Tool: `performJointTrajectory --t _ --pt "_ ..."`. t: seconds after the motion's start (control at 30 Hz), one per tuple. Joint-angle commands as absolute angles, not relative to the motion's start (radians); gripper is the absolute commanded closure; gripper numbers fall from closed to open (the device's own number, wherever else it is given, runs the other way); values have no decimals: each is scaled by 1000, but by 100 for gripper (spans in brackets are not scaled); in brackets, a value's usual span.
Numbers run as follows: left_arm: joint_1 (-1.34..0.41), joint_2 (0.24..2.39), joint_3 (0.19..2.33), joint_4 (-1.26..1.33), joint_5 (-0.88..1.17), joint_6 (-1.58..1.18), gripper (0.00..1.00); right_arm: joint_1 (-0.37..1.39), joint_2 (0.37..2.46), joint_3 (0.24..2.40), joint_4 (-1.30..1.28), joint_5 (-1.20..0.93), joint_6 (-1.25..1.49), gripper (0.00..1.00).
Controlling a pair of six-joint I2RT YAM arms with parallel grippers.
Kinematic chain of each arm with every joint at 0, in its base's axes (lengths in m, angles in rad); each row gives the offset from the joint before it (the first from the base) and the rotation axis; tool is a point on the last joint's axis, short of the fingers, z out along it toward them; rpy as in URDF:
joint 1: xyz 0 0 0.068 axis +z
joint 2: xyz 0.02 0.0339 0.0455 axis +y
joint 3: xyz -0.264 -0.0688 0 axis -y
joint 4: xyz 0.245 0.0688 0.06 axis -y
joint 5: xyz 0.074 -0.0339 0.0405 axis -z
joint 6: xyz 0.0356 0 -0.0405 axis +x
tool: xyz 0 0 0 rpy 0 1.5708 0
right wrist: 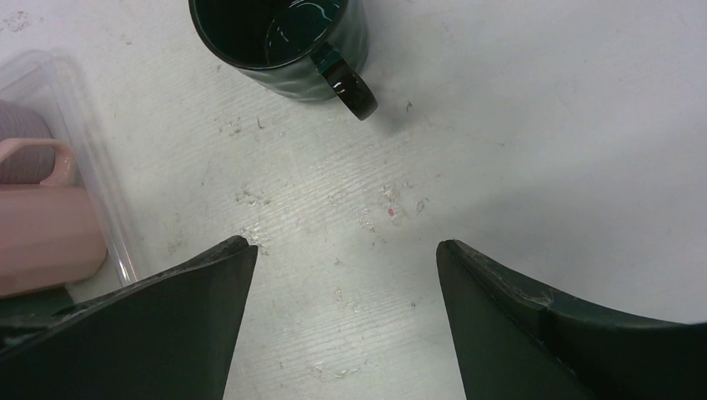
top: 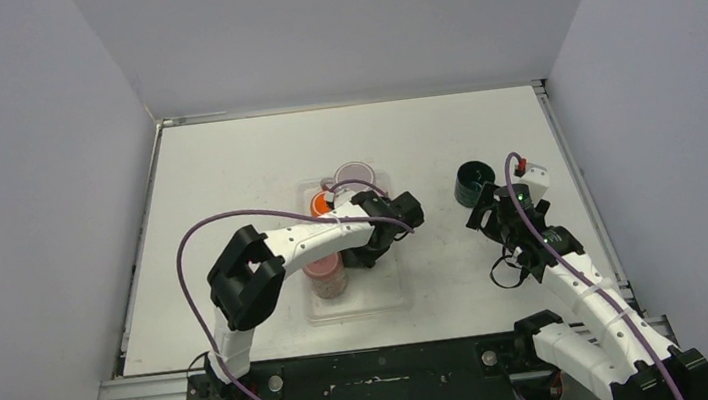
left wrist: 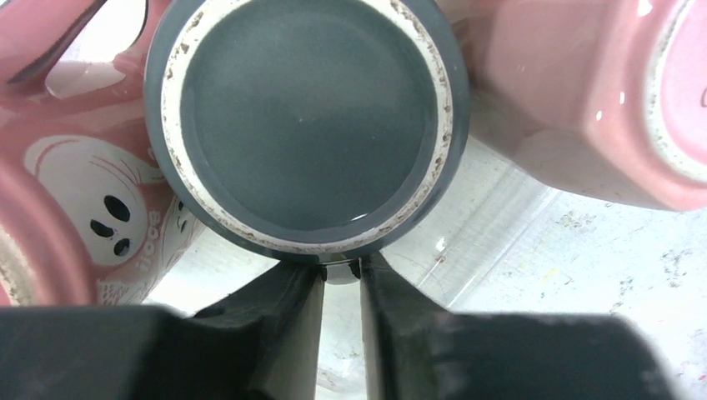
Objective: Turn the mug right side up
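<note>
tray (top: 371,297) lying on counter (top: 226,174), centre | inverted mug (left wrist: 307,125) sitting in tray between neighbour mugs (left wrist: 584,100) | left gripper (left wrist: 342,279) reaching over tray, jaws pinching inverted mug's near side | upright mug (top: 474,181) standing on counter right of tray | right gripper (right wrist: 346,246) hanging over counter just before upright mug, jaws standing apart

The left arm (top: 306,238) and right arm (top: 588,299) are white shells with bulky black joints, each trailing a looping purple cable (top: 231,214), with a small green light (top: 523,198) on the right one and matte black wedge-shaped fingers (right wrist: 188,321).
</note>
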State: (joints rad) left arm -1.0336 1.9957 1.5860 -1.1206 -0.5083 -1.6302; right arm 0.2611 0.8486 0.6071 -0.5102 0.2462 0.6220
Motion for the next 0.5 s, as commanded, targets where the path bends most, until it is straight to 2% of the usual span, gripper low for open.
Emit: performJointTrajectory --t 0.0,0.03,0.07,0.2,0.47 --pt "-1033 1967 1560 -1075 -514 -1606 70 254 854 622 -483 273 620 18" --pt "-1032 1966 1556 -1076 -515 -1605 62 254 854 621 -483 276 620 19" --pt "-1029 1965 1552 -1076 -515 -1603 57 254 854 619 -482 277 620 18" --pt "-1015 1955 1522 -1061 -505 -1603 56 253 854 616 -482 279 625 19" --pt "-1008 1941 1511 -1032 -512 -1586 87 254 848 619 -492 284 628 19"
